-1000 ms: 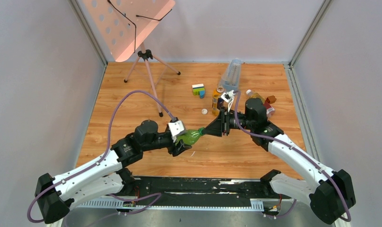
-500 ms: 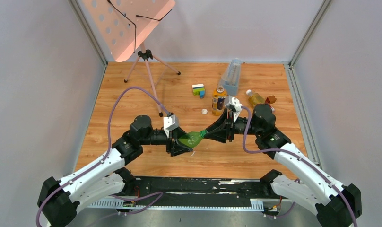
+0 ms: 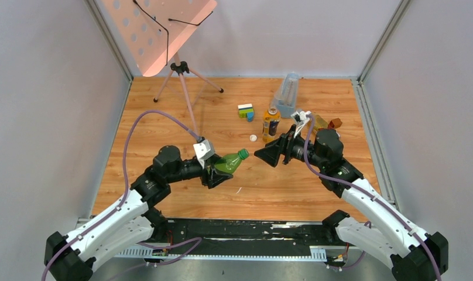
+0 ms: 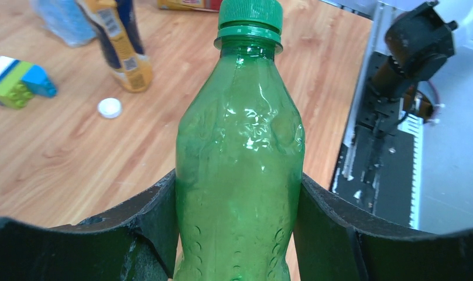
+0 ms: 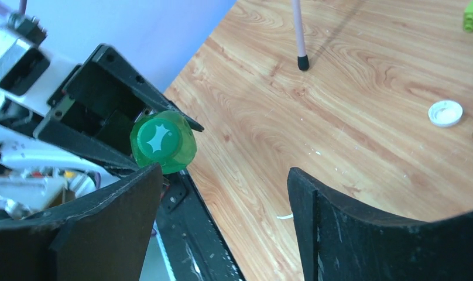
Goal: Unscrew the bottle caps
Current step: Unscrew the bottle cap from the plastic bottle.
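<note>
1. Clenched round lower body of green bottle (image 4: 237, 152): left fingers (image 4: 237, 234), one each side, pressed vs the plastic.
2. Held up off the bench (image 3: 164, 117) in top view, tilted, neck pointing up and twd the right arm.
3. On the neck: green cap (image 4: 250, 14), sitting flush on the collar ring, no gap visible.
4. Spread wide w/ nothing btwn them: right fingers (image 5: 222, 172).
5. In right wrist view, cap seen end-on, close by the tip of one finger; contact not clear from there.
6. In top view, clear gap btwn right fingers and cap, the two facing each other, roughly in line.
7. Loose on bench, just beyond the bottle's neck: white cap (image 3: 253, 138), open side up, touching nothing.
8. Upright near it on the far side: amber bottle (image 3: 271, 124) w/ dark blue label; top too small to judge.
9. Partly hidden behind right wrist: second amber bottle (image 3: 321, 122); pose and cap can't be told.
10. Further back: toy bricks (image 3: 245, 110) left of amber bottle, bluish container (image 3: 287, 88) behind it.
11. Far left: stand (image 3: 181, 70), tripod legs on bench, one reaching right up to the left wrist in top view.
</note>
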### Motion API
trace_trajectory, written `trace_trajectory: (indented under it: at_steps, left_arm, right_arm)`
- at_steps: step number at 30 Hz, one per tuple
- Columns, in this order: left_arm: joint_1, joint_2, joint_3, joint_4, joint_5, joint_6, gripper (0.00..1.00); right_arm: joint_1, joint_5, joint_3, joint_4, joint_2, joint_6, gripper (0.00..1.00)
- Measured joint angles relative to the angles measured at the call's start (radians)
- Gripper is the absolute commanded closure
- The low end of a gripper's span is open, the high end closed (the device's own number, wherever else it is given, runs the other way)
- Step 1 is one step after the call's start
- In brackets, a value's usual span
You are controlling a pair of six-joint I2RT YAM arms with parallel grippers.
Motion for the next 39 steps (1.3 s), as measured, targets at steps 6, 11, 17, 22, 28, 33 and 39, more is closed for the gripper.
trace_trajectory:
  at_steps: [6,11,17,22,28,33,39]
  left_arm:
    - [-0.02,-0.098,-0.027,-0.024,-0.133,0.05,1.0]
    - [-0.063,-0.108,-0.027,-0.048,-0.248,0.11,1.0]
    - [-0.117,-0.057,-0.03,-0.059,-0.368,0.156,1.0]
    - [-0.172,-0.054,-0.048,-0.017,-0.452,0.177,1.0]
    - [-0.197,-0.041,-0.077,0.04,-0.542,0.221,1.0]
    - [-0.197,-0.045,-0.11,0.095,-0.579,0.251,1.0]
    - [-0.197,-0.103,-0.176,0.162,-0.588,0.262,1.0]
  right_arm:
    - [-0.007,0.078,0.025,-0.029,0.024,0.149,0.21]
    - [-0.009,0.119,0.026,-0.048,0.028,0.227,0.21]
    - [-0.016,0.179,0.026,-0.063,0.023,0.272,0.21]
    - [-0.022,0.169,0.031,-0.077,0.027,0.298,0.21]
    - [-0.026,0.154,0.048,-0.112,0.052,0.33,0.22]
    - [-0.028,0.184,0.048,-0.151,0.08,0.349,0.23]
    - [-0.028,0.232,0.048,-0.181,0.064,0.358,0.22]
